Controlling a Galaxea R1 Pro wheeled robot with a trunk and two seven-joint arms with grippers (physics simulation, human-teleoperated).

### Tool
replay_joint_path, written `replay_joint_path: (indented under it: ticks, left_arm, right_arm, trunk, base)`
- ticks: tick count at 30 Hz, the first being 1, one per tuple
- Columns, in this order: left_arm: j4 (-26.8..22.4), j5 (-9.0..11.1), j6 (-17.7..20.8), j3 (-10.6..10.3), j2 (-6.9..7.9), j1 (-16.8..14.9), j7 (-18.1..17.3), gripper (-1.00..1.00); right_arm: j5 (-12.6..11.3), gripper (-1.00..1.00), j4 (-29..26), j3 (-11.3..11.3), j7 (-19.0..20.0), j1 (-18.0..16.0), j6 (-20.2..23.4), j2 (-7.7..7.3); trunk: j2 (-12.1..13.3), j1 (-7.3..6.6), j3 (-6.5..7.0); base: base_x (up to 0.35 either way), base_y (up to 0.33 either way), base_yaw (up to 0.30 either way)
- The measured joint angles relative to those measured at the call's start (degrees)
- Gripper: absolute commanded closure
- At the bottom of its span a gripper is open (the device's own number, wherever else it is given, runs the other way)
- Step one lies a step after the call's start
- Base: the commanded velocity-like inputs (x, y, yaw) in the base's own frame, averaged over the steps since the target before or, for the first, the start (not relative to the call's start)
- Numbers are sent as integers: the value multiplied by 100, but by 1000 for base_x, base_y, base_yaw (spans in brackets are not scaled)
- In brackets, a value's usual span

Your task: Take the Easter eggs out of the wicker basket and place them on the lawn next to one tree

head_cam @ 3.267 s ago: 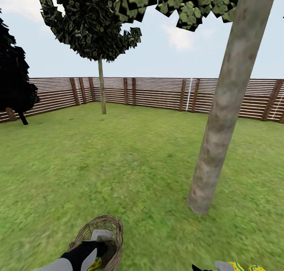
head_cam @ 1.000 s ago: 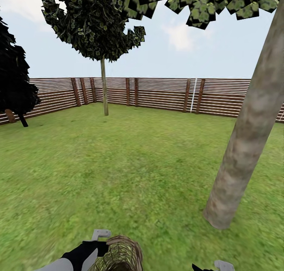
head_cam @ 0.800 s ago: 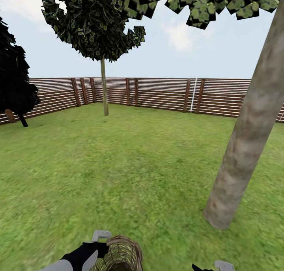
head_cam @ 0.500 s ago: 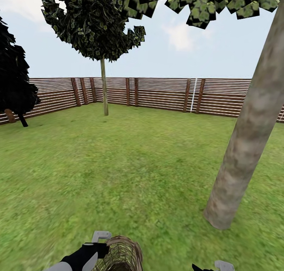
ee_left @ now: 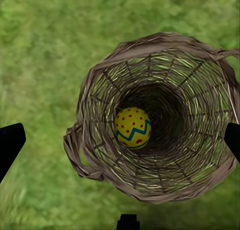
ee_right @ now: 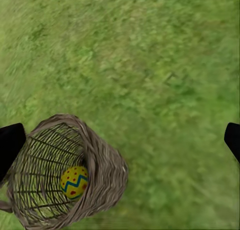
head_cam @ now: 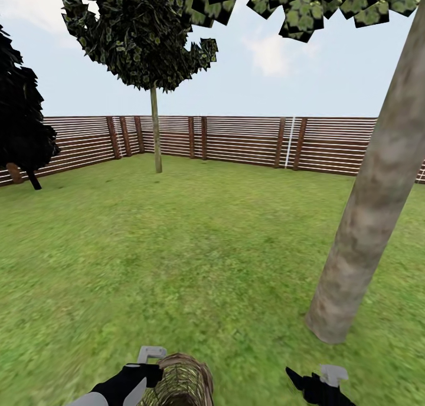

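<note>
While basket holds one egg: right pincer [head_cam: 321,379] just rose into head view at 5 o'clock, jaws apart, empty.
Left pincer [ee_left: 120,140]: apart over basket [ee_left: 100,155].
Egg [ee_left: 132,127]: on basket floor.
Tree [head_cam: 360,229]: 3 o'clock.
Meaning: last egg still to pull.

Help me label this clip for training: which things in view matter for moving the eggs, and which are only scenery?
Job:
- Easter egg, lying in the basket
- wicker basket
- thick-trunked tree
- lawn
- left hand, open above the basket
- right hand, open

Scenery:
- wooden fence
- thin-trunked tree
- dark bushy tree
</note>
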Motion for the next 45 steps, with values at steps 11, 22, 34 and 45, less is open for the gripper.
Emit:
replay_joint_path:
  ticks: [11,22,34,45]
  left_arm:
    - [-90,28,10,6,-22,-21,-19,-100]
    - [-349,40,-80,54,-8,-36,-45,-100]
    - [-366,56,-213,67,-18,-29,-56,-100]
    - [-361,70,-410,80,-3,-19,-66,-100]
  right_arm:
    - [14,-100,-2473,125,-67,-3,2073,88]
    - [36,-100,-2897,603,-88,-49,2384,132]
    - [21,-100,-3050,787,-79,-58,2410,119]
    - [-27,-100,-3056,776,-63,-59,2412,112]
  trunk:
    - [-442,242,-198]
    - [-884,484,-397]
    - [-1366,748,-613]
    - [-1808,990,-811]
  base:
    - [0,0,0]
    - [0,0,0]
    - [0,0,0]
    - [0,0,0]
